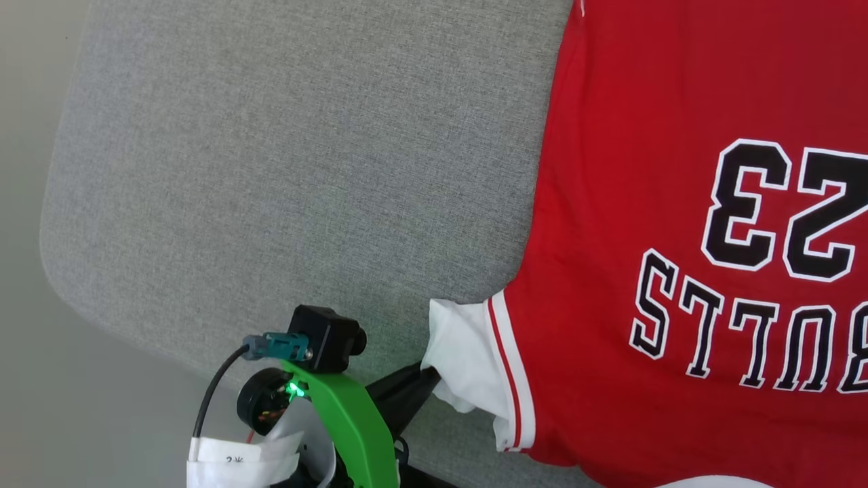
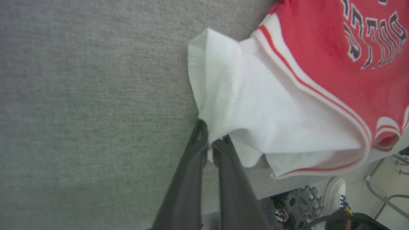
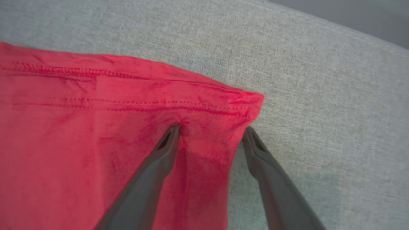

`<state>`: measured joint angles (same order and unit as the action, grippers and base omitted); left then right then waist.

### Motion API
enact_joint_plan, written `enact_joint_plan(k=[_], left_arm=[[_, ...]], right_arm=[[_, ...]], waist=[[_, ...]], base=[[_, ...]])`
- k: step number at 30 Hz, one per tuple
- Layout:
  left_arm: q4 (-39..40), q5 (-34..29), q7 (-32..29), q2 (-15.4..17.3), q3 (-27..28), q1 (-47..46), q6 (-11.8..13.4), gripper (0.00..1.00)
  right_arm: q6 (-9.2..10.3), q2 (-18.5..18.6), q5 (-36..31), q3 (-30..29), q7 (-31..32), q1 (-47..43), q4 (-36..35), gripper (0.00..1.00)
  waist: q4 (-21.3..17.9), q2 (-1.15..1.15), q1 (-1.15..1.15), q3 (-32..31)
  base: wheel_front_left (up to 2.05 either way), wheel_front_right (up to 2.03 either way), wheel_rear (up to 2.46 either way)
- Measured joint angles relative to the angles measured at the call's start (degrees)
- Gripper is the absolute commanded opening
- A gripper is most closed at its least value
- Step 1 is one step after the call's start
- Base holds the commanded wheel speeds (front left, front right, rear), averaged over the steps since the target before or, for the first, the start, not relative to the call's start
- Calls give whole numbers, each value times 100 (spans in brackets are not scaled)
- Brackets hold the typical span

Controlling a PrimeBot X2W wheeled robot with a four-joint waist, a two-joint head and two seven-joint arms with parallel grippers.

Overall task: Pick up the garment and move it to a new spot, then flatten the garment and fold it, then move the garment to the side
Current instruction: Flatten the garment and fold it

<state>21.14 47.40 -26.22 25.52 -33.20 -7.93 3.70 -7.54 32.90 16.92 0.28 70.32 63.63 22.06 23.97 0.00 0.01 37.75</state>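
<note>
Nearest the lens, the left tool [image 2: 209, 140], two long dark fingers pressed together, pinched the rumpled edge of the white short sleeve [image 2: 243, 108]. That sleeve belonged to the red jersey-style garment [image 1: 644, 135] lettered "BULLS" and "23" in white-outlined black. It lay chest-up, ahead and to the right of that tool, on the grey fabric-covered desk [image 1: 271, 169]. The right tool [image 3: 212, 129] stood spread astride a red hem corner, one finger on the cloth, the other just beyond its edge, gripping nothing. Flattening seemed to be the step in hand. The next move called for drawing the bunched sleeve outward, away from the red body, until it lay smooth.
</note>
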Motion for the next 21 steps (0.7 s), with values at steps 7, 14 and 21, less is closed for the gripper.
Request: enact_joint_plan(k=[7, 14, 21], left_arm=[[-82, 0, 21, -11, 9, -43, -18, 0], [-180, 2, 70, -3, 66, -43, -1, 0], [-285, 3, 104, 44, 202, -37, 89, 0]], right_arm=[[0, 101, 246, 280, 14, -107, 11, 0], [0, 187, 363, 375, -225, -400, 146, 0], [-1, 219, 514, 205, -571, -1048, 356, 0]], waist=[[-6, 0, 0, -64], [-101, 0, 0, -289], [-267, 0, 0, -689]], base=[[0, 0, 0], [0, 0, 0], [0, 0, 0]])
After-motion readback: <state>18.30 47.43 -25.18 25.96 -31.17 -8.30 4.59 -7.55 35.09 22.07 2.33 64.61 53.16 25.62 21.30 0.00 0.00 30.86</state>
